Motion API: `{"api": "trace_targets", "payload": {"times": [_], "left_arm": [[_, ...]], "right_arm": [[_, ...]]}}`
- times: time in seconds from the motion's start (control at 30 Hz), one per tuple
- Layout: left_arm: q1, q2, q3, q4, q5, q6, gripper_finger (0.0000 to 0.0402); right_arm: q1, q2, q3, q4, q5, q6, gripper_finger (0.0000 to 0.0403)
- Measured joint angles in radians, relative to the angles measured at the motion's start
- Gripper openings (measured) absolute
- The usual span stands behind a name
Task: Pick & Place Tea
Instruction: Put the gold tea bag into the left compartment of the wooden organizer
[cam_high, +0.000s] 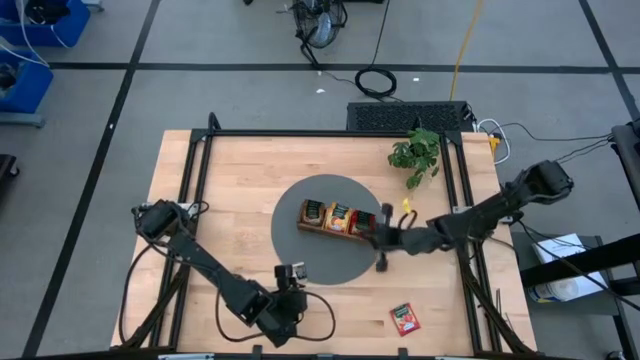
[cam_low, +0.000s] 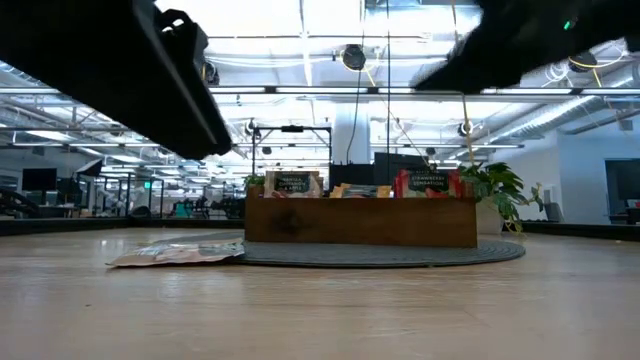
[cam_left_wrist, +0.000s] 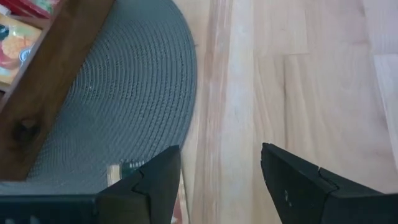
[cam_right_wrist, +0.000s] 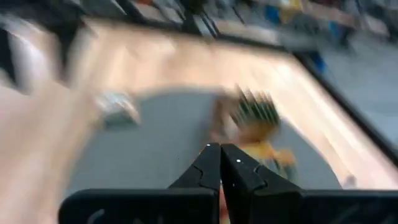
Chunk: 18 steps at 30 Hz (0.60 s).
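**Right gripper closed beside the tray, left gripper open at the mat edge**

From above, the wooden tray (cam_high: 340, 217) lies on the round grey mat (cam_high: 318, 262) in the middle of the table (cam_high: 240, 170). Its three compartments hold tea sachets (cam_high: 339, 216), with cream-and-green ones toward the left and orange and red ones further right. One red sachet (cam_high: 404, 318) lies alone on the bare wood, near the front right corner of the table and well apart from the mat.

The right gripper (cam_high: 384, 240) is over the mat, just beside the right end of the tray. Its own wrist view shows the two fingers (cam_right_wrist: 231, 174) pressed together with nothing visible between them (this picture is heavily blurred, so the things beyond it are hard to read).

The left gripper (cam_high: 291, 285) is at the front edge of the mat. Only its wrist view shows the state: the fingers (cam_left_wrist: 155, 180) stand wide apart and empty, above the mat border and the bare wood, with a small cream sachet (cam_left_wrist: 124, 169) lying just by the left finger.

The low view gives what the others do not: the sachets stand upright and rise above the tray wall (cam_low: 360, 222), and a flat packet (cam_low: 175, 254) lies at the left border of the mat. A small green plant (cam_high: 416, 152) stands at the back right.
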<state>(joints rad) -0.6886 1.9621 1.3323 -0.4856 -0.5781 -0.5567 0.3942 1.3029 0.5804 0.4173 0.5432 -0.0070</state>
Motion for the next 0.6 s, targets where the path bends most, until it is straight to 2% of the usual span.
{"api": "trace_targets", "payload": {"times": [0.17,0.33,0.5,0.6], "left_arm": [[-0.018,0.0,0.0,-0.076,0.001,-0.099,0.0225],[-0.044,0.0,0.0,-0.154,-0.001,-0.219,0.0225],[-0.047,0.0,-0.027,-0.165,-0.06,-0.239,0.0225],[-0.038,0.0,-0.052,-0.171,-0.045,-0.263,0.0225]], "right_arm": [[0.088,0.028,0.001,0.136,-0.17,-0.078,0.0001],[0.102,0.137,0.0,0.152,-0.232,-0.036,0.0001],[0.093,0.311,0.0,0.32,-0.26,-0.043,0.0001],[0.09,0.383,0.0,0.409,-0.289,-0.079,0.0001]]}}
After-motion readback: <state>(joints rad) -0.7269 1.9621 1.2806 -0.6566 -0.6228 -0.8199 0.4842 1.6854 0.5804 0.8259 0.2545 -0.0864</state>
